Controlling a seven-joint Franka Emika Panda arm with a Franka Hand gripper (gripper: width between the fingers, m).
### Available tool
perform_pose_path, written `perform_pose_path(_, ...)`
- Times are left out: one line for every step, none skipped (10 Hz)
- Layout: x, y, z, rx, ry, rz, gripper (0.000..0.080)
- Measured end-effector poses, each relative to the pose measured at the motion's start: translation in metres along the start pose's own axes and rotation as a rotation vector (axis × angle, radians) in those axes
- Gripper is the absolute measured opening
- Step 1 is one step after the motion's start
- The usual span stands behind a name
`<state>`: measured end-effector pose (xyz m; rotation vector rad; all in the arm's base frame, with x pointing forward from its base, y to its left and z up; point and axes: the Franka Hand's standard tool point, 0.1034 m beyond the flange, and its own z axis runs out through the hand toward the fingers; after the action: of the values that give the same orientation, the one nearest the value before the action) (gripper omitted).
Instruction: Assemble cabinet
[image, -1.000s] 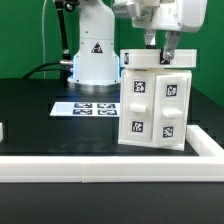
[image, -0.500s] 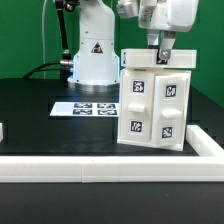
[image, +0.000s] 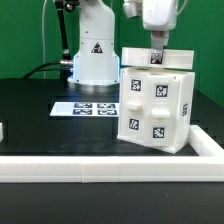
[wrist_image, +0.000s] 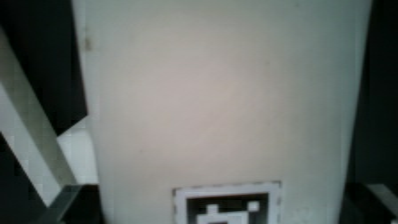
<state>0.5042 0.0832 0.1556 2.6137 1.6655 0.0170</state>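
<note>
The white cabinet (image: 155, 110) stands upright on the black table at the exterior view's right, near the front rail. It is turned so that its tagged front and one side face both show. My gripper (image: 157, 57) comes straight down over it, with the fingers closed on the two long sides of a separate white top piece. In the wrist view a white cabinet panel (wrist_image: 214, 100) fills the picture, with one tag (wrist_image: 228, 205) low down. Dark fingers (wrist_image: 57, 205) show at its two sides.
The marker board (image: 88, 107) lies flat on the table to the exterior view's left of the cabinet. A long low white border rail (image: 100, 165) runs along the front and up the right side. The robot base (image: 92, 55) stands behind. A small white part (image: 2, 130) shows at the left edge.
The cabinet has turned about its upright axis, so a side face now shows. My gripper has turned with it.
</note>
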Motion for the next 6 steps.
perform_pose_path(0.0009, -0.0006, -0.0001, 0.000, 0.000, 0.084, 0.0556)
perform_pose_path(0.0015, -0.0010, -0.0001, 0.000, 0.000, 0.131, 0.0556)
perform_pose_path(0.0032, -0.0022, -0.0002, 0.001, 0.000, 0.264, 0.0556)
perform_pose_path(0.0044, -0.0030, -0.0003, 0.001, 0.000, 0.369, 0.0556)
perform_pose_path(0.0055, -0.0038, -0.0004, 0.001, 0.000, 0.466, 0.0556)
perform_pose_path(0.0063, -0.0043, -0.0004, 0.001, 0.000, 0.545, 0.0556)
